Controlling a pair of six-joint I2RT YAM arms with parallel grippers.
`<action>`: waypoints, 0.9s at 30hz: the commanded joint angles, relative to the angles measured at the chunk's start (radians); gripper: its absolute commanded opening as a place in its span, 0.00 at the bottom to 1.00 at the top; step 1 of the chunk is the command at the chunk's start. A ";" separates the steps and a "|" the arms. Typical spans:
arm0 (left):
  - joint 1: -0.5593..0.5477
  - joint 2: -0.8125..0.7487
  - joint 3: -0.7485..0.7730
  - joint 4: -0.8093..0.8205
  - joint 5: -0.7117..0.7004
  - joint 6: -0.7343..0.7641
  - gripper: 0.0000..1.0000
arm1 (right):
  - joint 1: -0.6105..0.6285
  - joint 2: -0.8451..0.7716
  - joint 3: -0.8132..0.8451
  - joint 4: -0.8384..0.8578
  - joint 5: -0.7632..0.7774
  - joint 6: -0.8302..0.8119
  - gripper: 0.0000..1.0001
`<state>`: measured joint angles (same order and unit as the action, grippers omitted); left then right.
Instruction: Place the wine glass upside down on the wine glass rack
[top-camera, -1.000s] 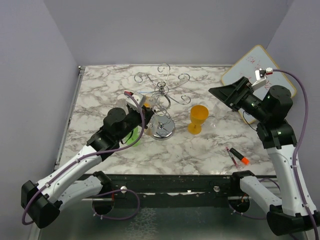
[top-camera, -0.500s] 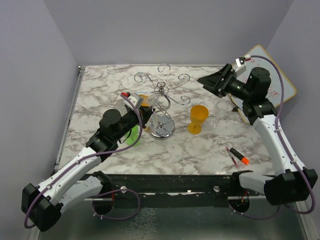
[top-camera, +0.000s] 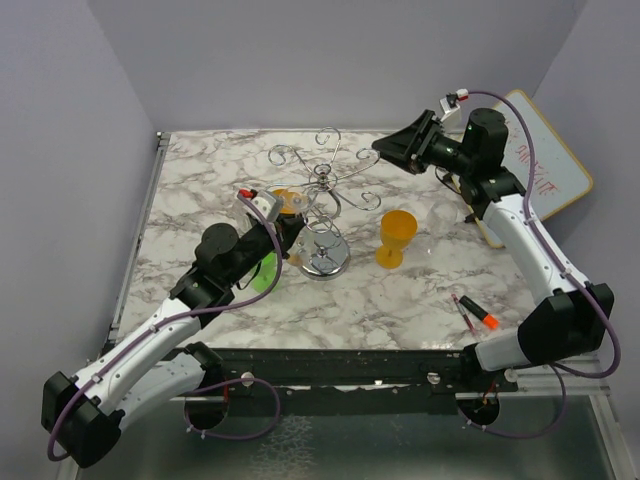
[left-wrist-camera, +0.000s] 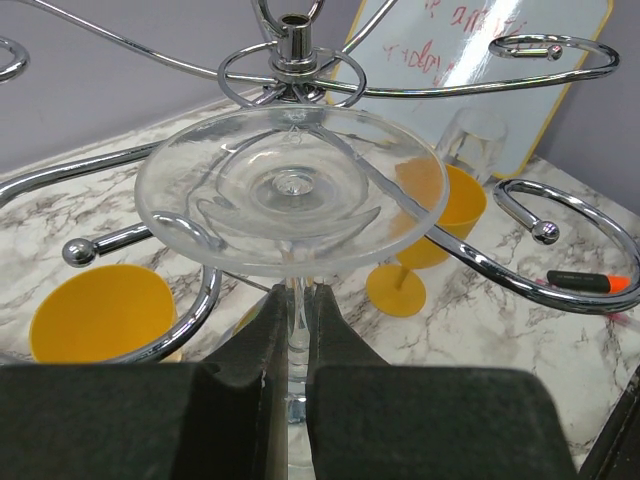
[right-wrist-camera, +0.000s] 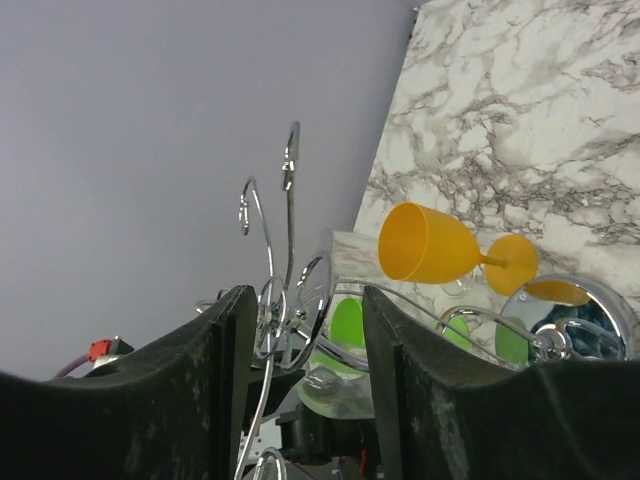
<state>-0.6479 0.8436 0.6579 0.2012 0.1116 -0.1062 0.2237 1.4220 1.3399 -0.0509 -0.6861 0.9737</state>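
From the left wrist, the left gripper (left-wrist-camera: 293, 335) has its jaws pinched on the thin stem of the wine glass (left-wrist-camera: 290, 188), just below the round foot. The foot faces up among the curled arms of the wine glass rack (left-wrist-camera: 290, 55). One chrome hook curves close under the foot's left rim, though I cannot tell whether it bears the foot, and the bowl is hidden below the jaws. An orange goblet (left-wrist-camera: 455, 215) stands on the table (left-wrist-camera: 480, 330) beyond. From the right wrist, the right gripper (right-wrist-camera: 305, 300) has its jaws part open and closing, with a curled wire arm of the rack between them, looking from the right across at the rack and goblet. From above, the left arm reaches to the rack's near-left side, where the clear glass is hard to make out. The right gripper has its fingertips at the curled end of the rack's right arm. The glass looks light, thin, brittle and slick, so the stem is the sound place to hold it. I judge a firm but gentle pinch best, with the foot eased along the wire without knocking the chrome, since a slip or twist could chip it.
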 joint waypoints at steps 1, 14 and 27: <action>0.005 -0.026 -0.006 0.068 -0.017 0.027 0.00 | 0.021 0.044 0.046 -0.022 0.036 0.025 0.48; 0.007 -0.027 -0.001 0.066 -0.044 0.036 0.00 | 0.023 0.029 0.033 0.033 0.063 0.086 0.01; 0.008 0.024 0.026 0.105 -0.022 0.058 0.00 | 0.023 -0.054 0.063 -0.064 0.269 0.035 0.01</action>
<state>-0.6472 0.8509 0.6579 0.2287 0.0856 -0.0658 0.2501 1.4246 1.3567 -0.1314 -0.5350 1.0477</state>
